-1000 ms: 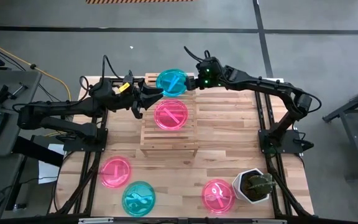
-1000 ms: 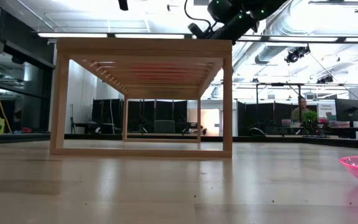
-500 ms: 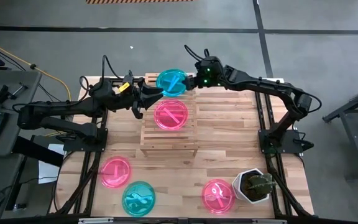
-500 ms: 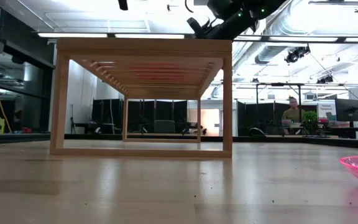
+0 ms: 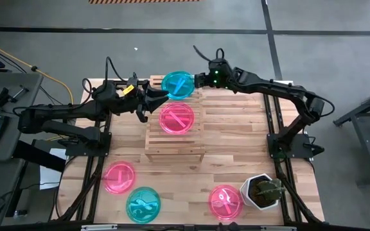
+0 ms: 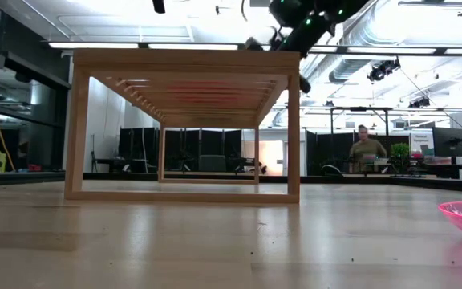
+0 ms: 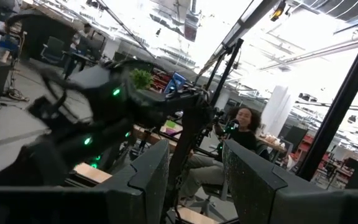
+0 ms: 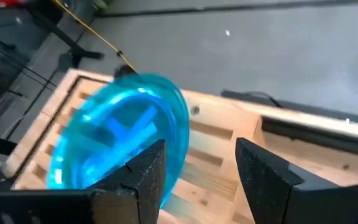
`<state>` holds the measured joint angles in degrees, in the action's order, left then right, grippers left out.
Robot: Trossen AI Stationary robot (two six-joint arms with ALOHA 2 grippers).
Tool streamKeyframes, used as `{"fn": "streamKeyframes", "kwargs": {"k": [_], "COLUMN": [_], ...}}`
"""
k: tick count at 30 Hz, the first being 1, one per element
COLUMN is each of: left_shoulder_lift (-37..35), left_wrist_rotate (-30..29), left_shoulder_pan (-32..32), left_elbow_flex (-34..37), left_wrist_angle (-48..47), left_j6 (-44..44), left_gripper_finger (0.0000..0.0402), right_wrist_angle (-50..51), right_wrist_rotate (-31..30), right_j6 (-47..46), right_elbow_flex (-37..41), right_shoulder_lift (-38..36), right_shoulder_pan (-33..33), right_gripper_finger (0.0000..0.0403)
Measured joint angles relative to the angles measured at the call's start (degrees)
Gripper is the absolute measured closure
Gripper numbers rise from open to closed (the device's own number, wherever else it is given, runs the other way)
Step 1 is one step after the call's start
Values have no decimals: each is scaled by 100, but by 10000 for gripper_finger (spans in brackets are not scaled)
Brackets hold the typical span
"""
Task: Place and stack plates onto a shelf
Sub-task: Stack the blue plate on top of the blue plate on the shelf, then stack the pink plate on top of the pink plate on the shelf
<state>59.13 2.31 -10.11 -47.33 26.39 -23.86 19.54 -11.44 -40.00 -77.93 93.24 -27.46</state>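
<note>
High view, shelf: the shelf (image 5: 175, 120) stands at the table's (image 5: 236, 160) far-centre; a teal plate (image 5: 177, 84) lies on its far end, a pink plate (image 5: 176, 119) mid-top.
High view, loose plates: pink plate at near left (image 5: 119, 177), second teal plate (image 5: 143, 205) near the front edge, pink plate at front right (image 5: 225, 202) beside a white plant pot (image 5: 263, 191).
High view, arms: right gripper (image 5: 198, 80) reaches in from the far right, just beside the teal plate's rim; left gripper (image 5: 161, 98) lies level from the left edge, fingers spread, empty.
Low view: shelf legs and slat underside; a person (image 6: 365, 150) stands in the room behind.
Right wrist view: fingers (image 8: 145, 168) parted, released, teal plate ahead of them.
Left wrist view: fingers (image 7: 151, 177) apart; the right arm fills the left of the view.
</note>
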Motion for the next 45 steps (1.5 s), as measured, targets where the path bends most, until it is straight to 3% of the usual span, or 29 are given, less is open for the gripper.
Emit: {"fn": "streamKeyframes", "kwargs": {"k": [6,11,13,15,19,26,31,37,41,45], "left_shoulder_lift": [0,0,0,0,0,0,-6,-4,-7,-150], "left_wrist_rotate": [0,0,0,0,0,0,0,364,771,1681], "left_shoulder_pan": [0,0,0,0,0,0,0,23,164,482], "left_elbow_flex": [0,0,0,0,0,0,0,2,2,1], "left_wrist_angle": [0,2,0,1,0,0,-114,-1009,-1382,-2432], "left_j6": [-4,-5,-7,-4,-2,-2,-8,-370,-713,-1282], "left_gripper_finger": [261,261,261,261,261,261,261,261,261,261], "right_wrist_angle": [53,339,254,-43,-421,-462,-410,1022,1900,2527], "right_wrist_rotate": [-55,-607,-631,-447,-15,-61,267,655,472,126], "right_j6": [-434,-639,-604,-488,-506,-248,1052,2556,2807,2691], "right_elbow_flex": [0,0,0,0,0,2,2,2,2,2], "right_shoulder_lift": [370,403,386,377,377,302,-267,-1274,-1825,-2263], "right_shoulder_pan": [17,13,9,11,14,1,-20,182,344,459], "right_gripper_finger": [240,327,374,394,377,399,396,401,402,402]}}
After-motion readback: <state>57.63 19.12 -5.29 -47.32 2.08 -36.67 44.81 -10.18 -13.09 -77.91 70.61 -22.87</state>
